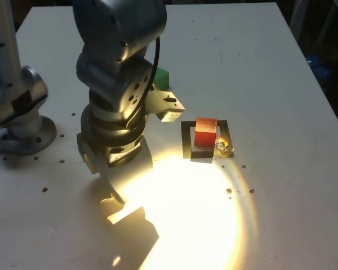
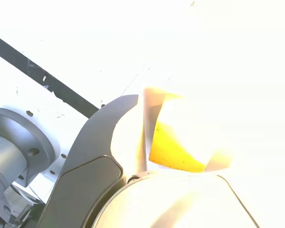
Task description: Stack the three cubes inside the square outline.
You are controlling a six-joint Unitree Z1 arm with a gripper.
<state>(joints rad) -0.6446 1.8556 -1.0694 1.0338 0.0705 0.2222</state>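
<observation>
Only your wrist view shows the 1 yellow cube (image 2: 173, 147).
It's beside your gripper (image 2: 168, 114); glare means I can't tell if that's apart or clamped.

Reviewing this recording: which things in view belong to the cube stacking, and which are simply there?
Part of the job:
- orange-red cube, inside the square outline
- yellow cube, at the jaws
- green cube, partly hidden behind the arm

Just there:
- dark straight strip
- metal stand

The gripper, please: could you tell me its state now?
Gripper: yellow cube beside one jaw; glare hides the other, so whether the part-open jaws grip it cannot be told.
</observation>
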